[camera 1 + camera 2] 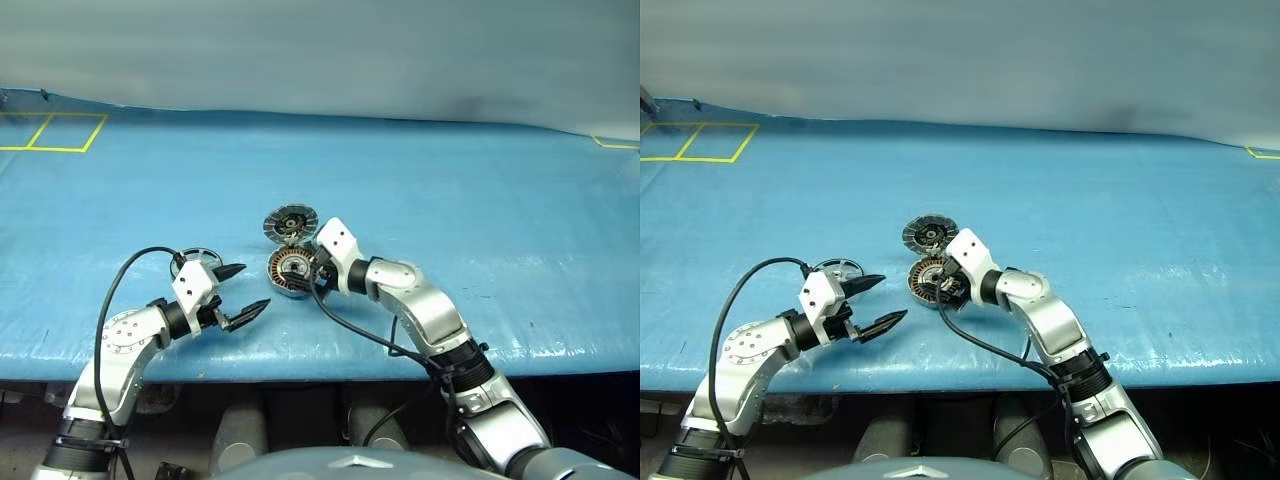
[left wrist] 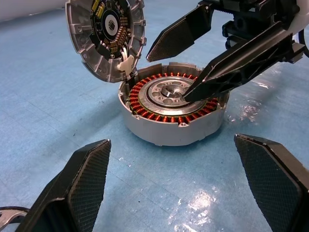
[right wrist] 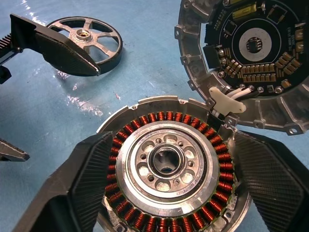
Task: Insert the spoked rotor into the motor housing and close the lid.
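Note:
The motor housing [image 1: 288, 271] sits on the blue table, its copper winding ring [image 3: 126, 130] around a silver hub with a dark hole. Its hinged lid [image 3: 251, 48] stands flipped open behind it, with the circuit board showing. The spoked rotor [image 3: 86, 39], a flat ring with several spokes, lies on the table behind my left gripper [image 1: 256, 286]. That gripper is open and empty, aimed at the housing from a short way off. My right gripper [image 2: 166, 77] is open over the housing, one fingertip above the hub and the other near the far rim, holding nothing.
Yellow tape lines [image 1: 60, 130] mark the far left of the blue table cover [image 1: 480, 200]. The table's front edge [image 1: 300, 365] runs just below both arms. Black cables loop from each wrist.

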### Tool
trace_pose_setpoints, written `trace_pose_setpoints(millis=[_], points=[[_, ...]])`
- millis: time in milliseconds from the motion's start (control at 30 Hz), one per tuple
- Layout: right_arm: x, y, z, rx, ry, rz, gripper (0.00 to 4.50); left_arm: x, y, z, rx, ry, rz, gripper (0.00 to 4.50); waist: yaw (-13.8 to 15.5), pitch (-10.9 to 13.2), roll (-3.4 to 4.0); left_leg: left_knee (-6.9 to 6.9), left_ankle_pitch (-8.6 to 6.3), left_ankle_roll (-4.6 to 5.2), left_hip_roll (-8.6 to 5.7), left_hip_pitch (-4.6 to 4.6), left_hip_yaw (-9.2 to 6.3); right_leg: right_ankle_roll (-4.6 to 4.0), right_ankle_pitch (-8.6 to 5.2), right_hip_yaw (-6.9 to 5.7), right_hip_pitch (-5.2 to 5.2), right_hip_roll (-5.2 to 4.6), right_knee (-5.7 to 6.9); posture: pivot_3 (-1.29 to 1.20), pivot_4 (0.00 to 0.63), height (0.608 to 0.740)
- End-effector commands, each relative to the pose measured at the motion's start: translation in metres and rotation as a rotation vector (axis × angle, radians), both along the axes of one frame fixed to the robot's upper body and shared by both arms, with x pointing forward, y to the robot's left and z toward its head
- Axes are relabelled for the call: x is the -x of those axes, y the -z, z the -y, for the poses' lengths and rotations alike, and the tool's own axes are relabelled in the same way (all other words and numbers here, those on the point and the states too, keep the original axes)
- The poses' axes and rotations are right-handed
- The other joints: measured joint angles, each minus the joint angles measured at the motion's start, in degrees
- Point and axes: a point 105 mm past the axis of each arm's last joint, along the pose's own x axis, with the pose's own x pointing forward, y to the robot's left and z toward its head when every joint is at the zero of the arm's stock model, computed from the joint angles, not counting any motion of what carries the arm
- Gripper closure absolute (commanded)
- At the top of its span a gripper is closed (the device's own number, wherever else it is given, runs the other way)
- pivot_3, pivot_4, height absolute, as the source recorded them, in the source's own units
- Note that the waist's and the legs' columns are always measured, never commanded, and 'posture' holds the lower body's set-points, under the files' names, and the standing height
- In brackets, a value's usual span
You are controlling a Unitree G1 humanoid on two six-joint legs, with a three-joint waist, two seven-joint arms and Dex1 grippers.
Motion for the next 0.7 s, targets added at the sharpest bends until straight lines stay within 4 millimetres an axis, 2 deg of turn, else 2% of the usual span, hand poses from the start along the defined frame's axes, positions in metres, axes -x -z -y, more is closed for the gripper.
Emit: trace_pose_setpoints(millis=[33, 200, 267, 300, 400, 700], points=[[-0.003, -0.012, -0.001, -0.041, 0.007, 0.036, 1.64, -0.001, -0.01, 0.002, -0.003, 0.009, 0.052, 0.0, 0.0, 0.0, 0.0, 0.0, 0.0, 0.0, 0.0, 0.0, 0.0, 0.0, 0.0, 0.0, 0.0, 0.0, 0.0, 0.0, 0.15, 0.74], [-0.004, -0.013, -0.003, -0.04, 0.006, 0.04, 3.24, 0.0, -0.009, 0.001, -0.005, 0.004, 0.052, 0.0, 0.0, 0.0, 0.0, 0.0, 0.0, 0.0, 0.0, 0.0, 0.0, 0.0, 0.0, 0.0, 0.0, 0.0, 0.0, 0.0, 0.15, 0.74], [-0.004, -0.013, -0.004, -0.05, 0.001, 0.035, 3.24, 0.0, -0.009, 0.0, -0.007, 0.002, 0.052, 0.0, -0.01, 0.0, 0.0, 0.0, 0.0, 0.0, 0.0, 0.0, 0.0, 0.0, 0.0, 0.0, 0.0, 0.0, 0.0, 0.0, 0.15, 0.74], [-0.003, -0.013, -0.005, -0.051, -0.008, 0.031, 3.74, 0.0, -0.009, 0.0, -0.007, 0.001, 0.052, 0.0, -0.01, 0.0, 0.0, 0.0, 0.0, 0.0, 0.0, 0.0, 0.0, 0.0, 0.0, 0.0, 0.0, 0.0, 0.0, 0.0, 0.15, 0.74], [-0.003, -0.011, -0.006, -0.045, -0.01, 0.031, 4.49, -0.001, -0.009, 0.0, -0.009, -0.001, 0.053, 0.0, 0.0, 0.0, 0.0, 0.0, 0.0, 0.0, 0.0, 0.0, 0.0, 0.0, 0.0, 0.0, 0.0, 0.0, 0.0, 0.0, 0.15, 0.74], [-0.005, 0.002, -0.011, -0.008, -0.011, 0.008, 4.49, -0.001, -0.008, -0.001, -0.013, -0.006, 0.056, 0.0, -0.01, 0.0, 0.0, 0.0, 0.0, 0.0, 0.0, 0.0, 0.0, 0.0, 0.0, 0.0, 0.0, 0.0, 0.0, 0.0, 0.15, 0.74]])
